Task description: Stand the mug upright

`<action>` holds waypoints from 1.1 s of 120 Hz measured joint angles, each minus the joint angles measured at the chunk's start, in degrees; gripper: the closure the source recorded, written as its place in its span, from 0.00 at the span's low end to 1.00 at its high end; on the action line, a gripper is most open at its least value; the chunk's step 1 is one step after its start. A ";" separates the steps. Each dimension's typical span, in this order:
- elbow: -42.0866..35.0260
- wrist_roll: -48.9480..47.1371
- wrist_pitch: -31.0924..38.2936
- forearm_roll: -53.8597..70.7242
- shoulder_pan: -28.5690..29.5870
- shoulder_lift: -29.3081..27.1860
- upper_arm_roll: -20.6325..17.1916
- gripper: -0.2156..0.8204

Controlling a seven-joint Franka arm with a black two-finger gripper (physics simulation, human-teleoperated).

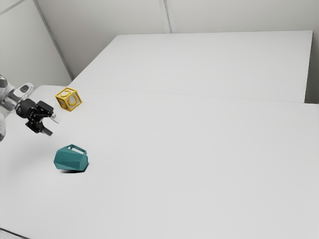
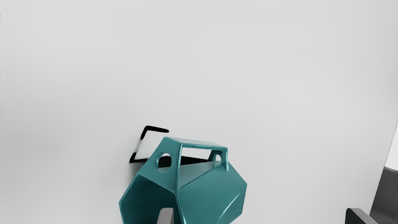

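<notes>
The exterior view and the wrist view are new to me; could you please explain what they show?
This is one robot arm with two jaws, rendered in a physics simulation. The exterior view comes from a camera at the arm's side; the wrist view comes from a camera on its hand, so the jaws' tips appear at the bottom edge. On the pale table, a teal mug lies on its side, handle upward; a yellow cube with cut-out faces is there too. The jaws stand apart and hold nothing.

Wrist view: mug [image 2: 211,189] cut off by bottom edge, opening partly hidden behind finger [image 2: 166,217]. Exterior view: arm [image 1: 9,99], dark line [image 1: 15,233] cut off by left edge.
</notes>
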 joint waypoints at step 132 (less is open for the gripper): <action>-15.72 18.02 1.09 -10.02 1.68 -0.48 -0.57 0.81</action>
